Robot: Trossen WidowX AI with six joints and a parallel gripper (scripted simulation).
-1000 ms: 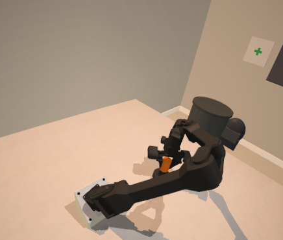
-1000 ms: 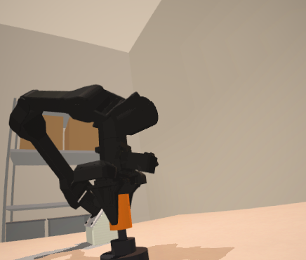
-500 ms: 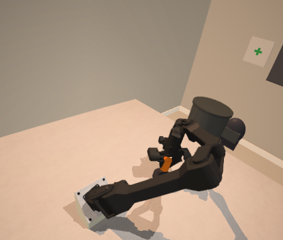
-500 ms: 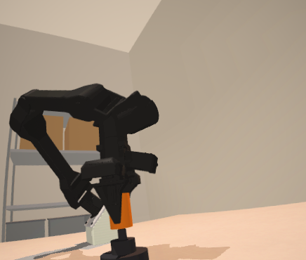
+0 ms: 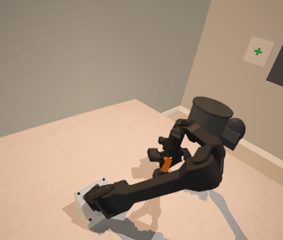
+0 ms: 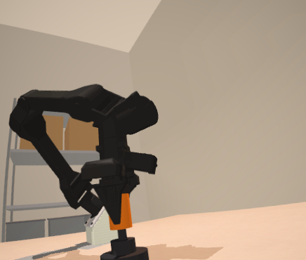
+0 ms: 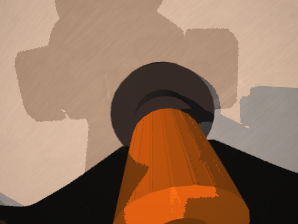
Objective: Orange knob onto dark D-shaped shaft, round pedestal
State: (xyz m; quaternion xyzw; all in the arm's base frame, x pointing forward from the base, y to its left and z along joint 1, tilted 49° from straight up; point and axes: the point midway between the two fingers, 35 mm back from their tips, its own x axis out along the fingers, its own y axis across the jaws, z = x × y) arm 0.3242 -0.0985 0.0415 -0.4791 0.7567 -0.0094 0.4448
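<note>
The orange knob is upright between the fingers of my gripper, which is shut on it. In the exterior view the dark shaft shows between the knob's lower end and the round pedestal. The knob is over the shaft, with a gap between it and the pedestal's raised hub. Whether the shaft's top is inside the hole is hidden. The wrist view shows the pedestal behind the knob; the shaft and its flat side are hidden there.
The arm's pale mounting block stands on the table. In the top view the forearm crosses in front of the pedestal's area. A dark round bin shows behind the arm. A shelf with boxes is at the back.
</note>
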